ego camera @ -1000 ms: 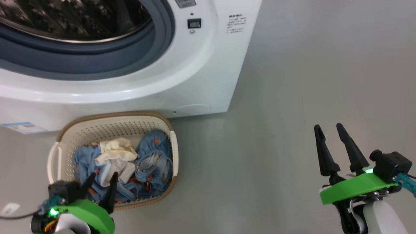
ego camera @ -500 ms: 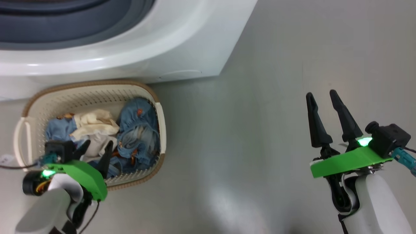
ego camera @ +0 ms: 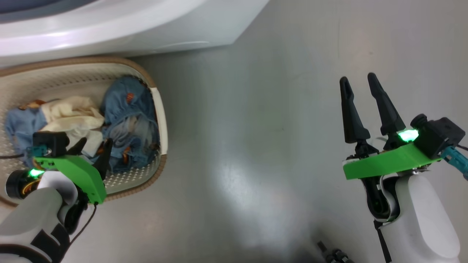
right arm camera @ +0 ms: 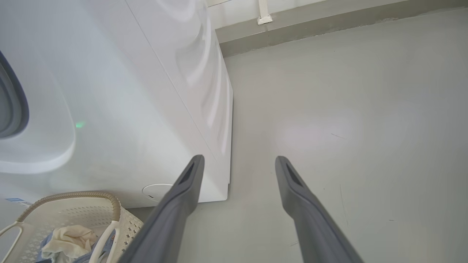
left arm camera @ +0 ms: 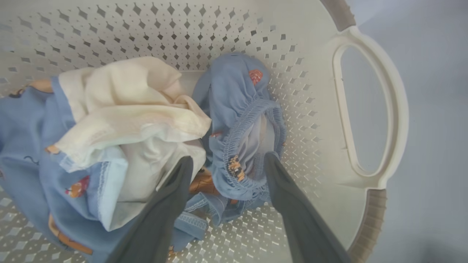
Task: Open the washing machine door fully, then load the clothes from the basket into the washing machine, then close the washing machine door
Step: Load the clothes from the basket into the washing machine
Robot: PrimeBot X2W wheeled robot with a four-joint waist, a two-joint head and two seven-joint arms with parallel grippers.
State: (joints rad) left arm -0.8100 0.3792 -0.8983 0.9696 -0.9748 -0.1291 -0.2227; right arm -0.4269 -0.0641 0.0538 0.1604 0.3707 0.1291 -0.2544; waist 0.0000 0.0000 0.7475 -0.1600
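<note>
The cream basket point(ego camera: 161, 109) with a brown rim sits on the floor against the white washing machine point(ego camera: 146, 25). Inside lie the clothes point(ego camera: 124, 109): light blue fabric with orange prints and a cream-white piece point(ego camera: 73, 117). My left gripper point(ego camera: 93, 146) hangs open just above them, its fingers either side of a blue elastic-edged garment point(left arm camera: 245, 146) without closing on it. My right gripper point(ego camera: 360, 82) stands open over bare floor at the right, holding nothing. In the right wrist view the washing machine point(right arm camera: 128, 109) and basket point(right arm camera: 73, 212) lie to the left. The washing machine door's grey rim is partly in view.
Grey floor point(ego camera: 256, 146) spreads between the basket and my right arm. A wall base with a white fitting point(right arm camera: 264, 16) runs behind the machine. The basket's side handle point(left arm camera: 369, 109) lies right of my left fingers.
The head camera has tilted down, so the drum opening has left the picture. My left gripper has gone lower and deeper into the basket. The right gripper has moved down and sideways.
</note>
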